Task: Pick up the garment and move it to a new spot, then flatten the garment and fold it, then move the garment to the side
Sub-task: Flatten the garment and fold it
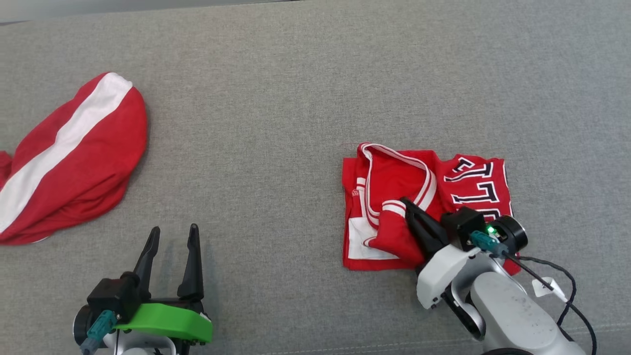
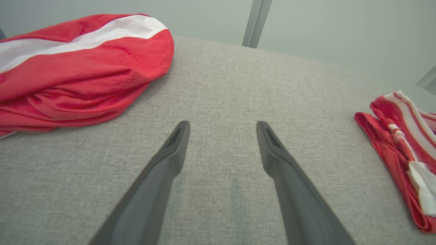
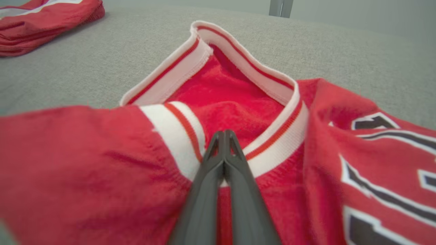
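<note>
Red garment [image 1: 389, 185] lies folded; white trim, black lettering showing.

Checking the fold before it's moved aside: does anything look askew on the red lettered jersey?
Yes. The red lettered jersey is folded but uneven: its white-trimmed neckline stands up open, and a loose flap bunches beside the shut right gripper.

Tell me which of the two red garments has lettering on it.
The folded jersey beneath the right claw; the rumpled red garment on the left shows just a plain white stripe.
</note>
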Motion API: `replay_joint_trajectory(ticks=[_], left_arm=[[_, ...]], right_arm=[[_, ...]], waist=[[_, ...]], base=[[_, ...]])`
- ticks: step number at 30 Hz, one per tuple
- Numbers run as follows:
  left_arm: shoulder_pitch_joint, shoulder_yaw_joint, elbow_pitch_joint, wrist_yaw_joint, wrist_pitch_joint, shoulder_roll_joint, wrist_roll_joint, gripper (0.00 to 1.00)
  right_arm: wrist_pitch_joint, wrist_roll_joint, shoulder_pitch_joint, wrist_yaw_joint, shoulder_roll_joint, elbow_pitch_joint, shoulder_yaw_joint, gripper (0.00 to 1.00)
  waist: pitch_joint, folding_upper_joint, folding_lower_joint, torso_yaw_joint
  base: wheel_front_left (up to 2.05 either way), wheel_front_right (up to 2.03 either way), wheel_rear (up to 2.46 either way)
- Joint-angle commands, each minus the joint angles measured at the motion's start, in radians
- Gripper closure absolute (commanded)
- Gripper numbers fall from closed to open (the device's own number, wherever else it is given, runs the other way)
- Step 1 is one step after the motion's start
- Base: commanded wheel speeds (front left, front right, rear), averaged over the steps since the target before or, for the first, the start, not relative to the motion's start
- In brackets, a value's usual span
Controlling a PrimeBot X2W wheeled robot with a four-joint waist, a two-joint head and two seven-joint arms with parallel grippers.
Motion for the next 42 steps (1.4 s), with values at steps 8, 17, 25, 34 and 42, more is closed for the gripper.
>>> replay_joint_trajectory(ticks=[8,17,25,34,42], left_arm=[[0.01,-0.003,0.004,-0.003,-0.003,0.0,-0.019,0.0],[0.007,-0.006,0.008,-0.003,-0.003,0.0,-0.052,0.0],[0.019,0.0,0.001,0.003,-0.003,0.0,-0.067,0.0],[0.036,0.049,-0.054,0.013,-0.003,0.0,-0.065,0.0],[0.067,0.091,-0.056,0.012,-0.003,0.001,-0.047,0.0]], right_arm=[[-0.004,0.027,-0.028,0.0,0.006,0.031,0.131,1.0],[-0.004,0.1,-0.033,0.0,-0.019,0.027,0.292,1.0],[-0.004,0.161,-0.05,-0.001,-0.043,-0.045,0.315,1.0],[-0.004,0.088,0.144,-0.001,-0.071,-0.382,-0.039,0.0],[-0.004,-0.063,0.399,0.0,-0.006,-0.541,-0.424,0.0]], waist=[[-0.021,0.0,0.0,0.05],[-0.025,0.0,0.0,0.09],[-0.032,0.0,0.0,0.09],[-0.089,0.0,0.0,0.055],[-0.139,0.0,0.0,-0.002]], base=[[0.0,0.0,0.0],[0.0,0.0,0.0],[0.0,0.0,0.0],[0.0,0.0,0.0],[0.0,0.0,0.0]])
